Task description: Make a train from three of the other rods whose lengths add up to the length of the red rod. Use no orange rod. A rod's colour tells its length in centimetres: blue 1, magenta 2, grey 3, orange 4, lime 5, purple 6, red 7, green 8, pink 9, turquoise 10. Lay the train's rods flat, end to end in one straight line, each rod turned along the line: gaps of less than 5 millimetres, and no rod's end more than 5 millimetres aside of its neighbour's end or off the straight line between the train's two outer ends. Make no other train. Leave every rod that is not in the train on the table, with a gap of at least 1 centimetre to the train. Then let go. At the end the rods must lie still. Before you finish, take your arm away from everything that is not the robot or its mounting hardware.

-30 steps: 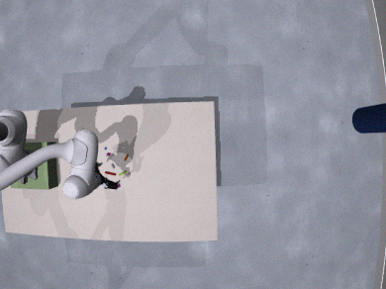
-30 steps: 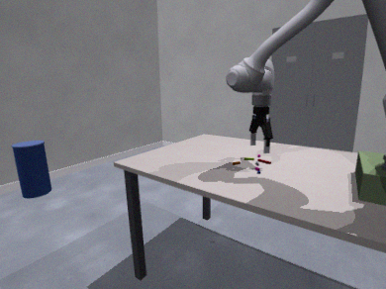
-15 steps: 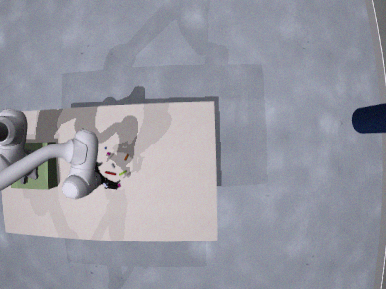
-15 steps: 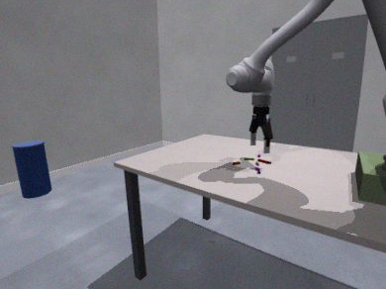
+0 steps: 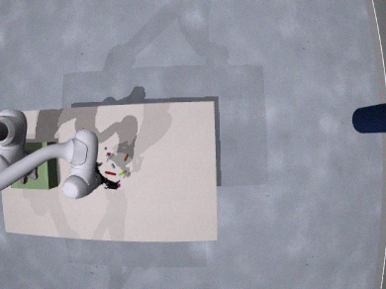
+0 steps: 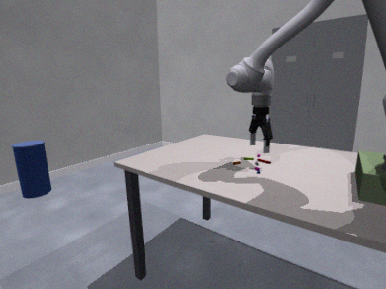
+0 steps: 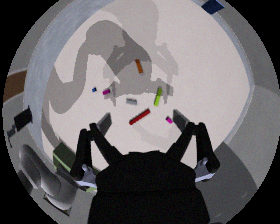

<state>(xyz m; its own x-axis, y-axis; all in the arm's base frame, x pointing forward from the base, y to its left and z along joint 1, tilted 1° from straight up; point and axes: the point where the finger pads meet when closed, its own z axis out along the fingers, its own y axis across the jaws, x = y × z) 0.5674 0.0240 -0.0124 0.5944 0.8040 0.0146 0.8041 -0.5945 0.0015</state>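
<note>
Gripper (image 7: 140, 122) wide open and holding nothing, hovering right above the red rod (image 7: 139, 117) on the desk (image 6: 317, 178), lime rod (image 7: 159, 96), grey rod (image 7: 131, 101) and orange rod (image 7: 139, 66) scattered nearby

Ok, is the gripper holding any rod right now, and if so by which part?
Nothing is held. The gripper is wide open above the table, its fingers either side of the red rod but not touching it.
</note>
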